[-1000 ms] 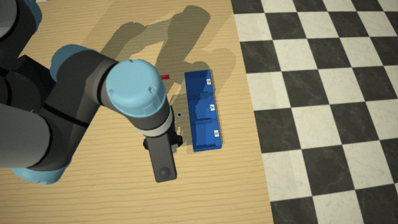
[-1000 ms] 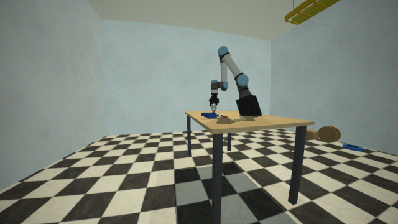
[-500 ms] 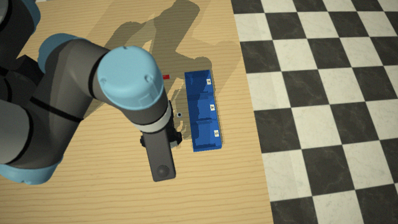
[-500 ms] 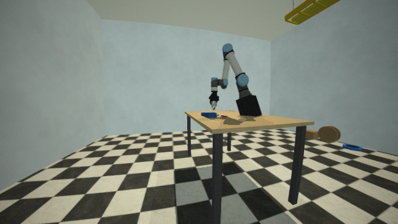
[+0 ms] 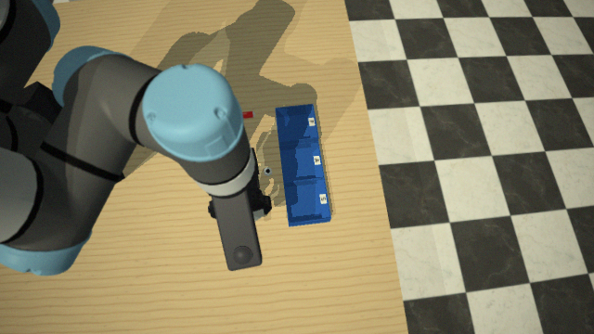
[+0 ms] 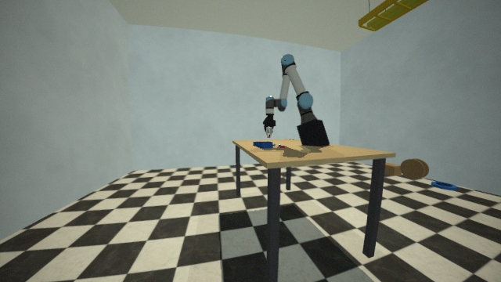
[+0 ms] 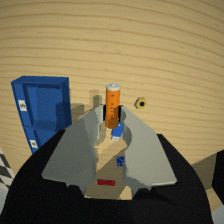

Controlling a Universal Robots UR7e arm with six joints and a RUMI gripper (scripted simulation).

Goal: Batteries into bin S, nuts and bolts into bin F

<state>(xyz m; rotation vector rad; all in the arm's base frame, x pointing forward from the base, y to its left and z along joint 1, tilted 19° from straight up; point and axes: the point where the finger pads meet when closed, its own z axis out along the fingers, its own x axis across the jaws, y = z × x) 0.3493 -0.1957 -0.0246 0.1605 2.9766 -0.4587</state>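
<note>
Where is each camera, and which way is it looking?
Top: sits high above, looks down on the wooden table; the arm's blue-capped joints and wrist show.
Exterior: stands on the floor across the room, faces the table; the whole arm shows.
Wrist: rides on the arm just behind the tool, looks past its fingers holding an orange battery.
Top and wrist views share the blue bins and a nut.

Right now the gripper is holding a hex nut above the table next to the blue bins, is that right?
Not quite. The gripper is shut on an orange battery, as the wrist view shows; the hex nut lies on the table. It is above the table beside the blue bins.
</note>
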